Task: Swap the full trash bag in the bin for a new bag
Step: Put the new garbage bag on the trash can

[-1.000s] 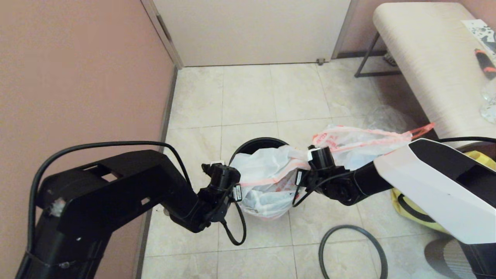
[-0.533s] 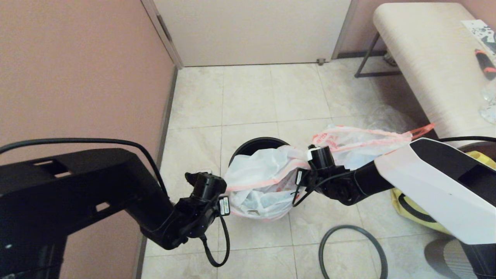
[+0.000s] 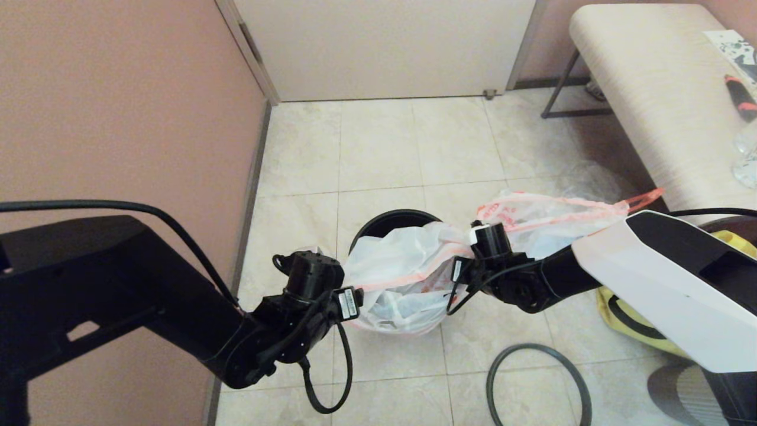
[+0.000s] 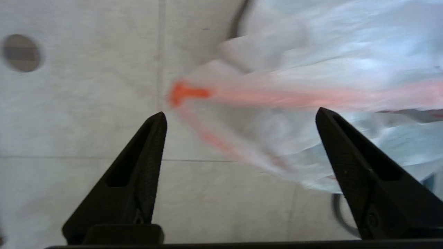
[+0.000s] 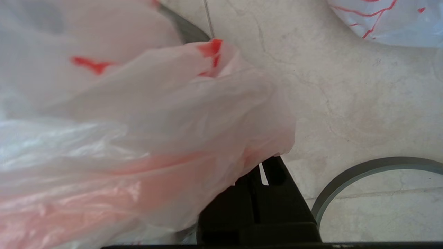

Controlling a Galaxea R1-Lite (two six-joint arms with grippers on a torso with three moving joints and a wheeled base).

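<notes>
New bag [image 3: 402,269] is lying draped over the bin [image 3: 384,222], unseated. Right end effector [image 5: 256,180] is clamping its hem; left end effector [image 4: 238,138] is gaping beside it. Rim ring [image 3: 538,384] is lying on floor.

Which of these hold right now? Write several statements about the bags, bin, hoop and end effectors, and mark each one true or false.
1. The left end effector is open, with its fingers apart. True.
2. The grey hoop sits on the bin's rim. False: it lies on the floor tiles, apart from the bin.
3. The right end effector is shut on the new bag. True: the bag's plastic is bunched in its grip.
4. The new bag lies flat on the bench. False: it is draped over the bin's mouth.
5. The bulging bag lies on the floor beyond the right arm. True.
</notes>
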